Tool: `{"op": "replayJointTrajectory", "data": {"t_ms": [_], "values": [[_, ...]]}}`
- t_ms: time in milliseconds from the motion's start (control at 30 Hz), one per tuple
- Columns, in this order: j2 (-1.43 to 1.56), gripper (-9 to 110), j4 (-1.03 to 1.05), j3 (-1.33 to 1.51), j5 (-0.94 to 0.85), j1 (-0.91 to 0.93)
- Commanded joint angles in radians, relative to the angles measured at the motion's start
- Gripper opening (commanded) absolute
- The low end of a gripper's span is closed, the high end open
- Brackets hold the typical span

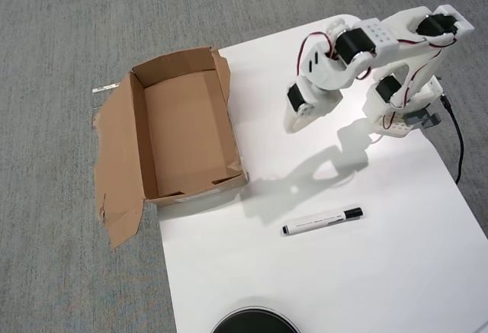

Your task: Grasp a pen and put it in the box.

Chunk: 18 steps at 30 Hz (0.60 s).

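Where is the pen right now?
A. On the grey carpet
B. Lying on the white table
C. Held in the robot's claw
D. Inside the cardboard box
B: the pen lies flat on the white table, outside the box and away from the gripper.

One overhead camera looks straight down from well above, taking in table (328,272) and carpet (69,28).

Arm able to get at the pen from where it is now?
Probably yes. The pen lies alone on bare table, nothing between it and the hand; the box sits off to the side.
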Motion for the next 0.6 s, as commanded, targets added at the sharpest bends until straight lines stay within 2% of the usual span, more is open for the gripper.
{"op": "replayJointTrajectory", "data": {"t_ms": [0, 467, 567], "values": [[-0.011, 2, 0.005, -0.021, 0.001, -0.088], [-0.011, 2, 0.003, -0.018, 0.008, -0.110], [-0.011, 2, 0.003, -0.018, 0.096, -0.099]]}}
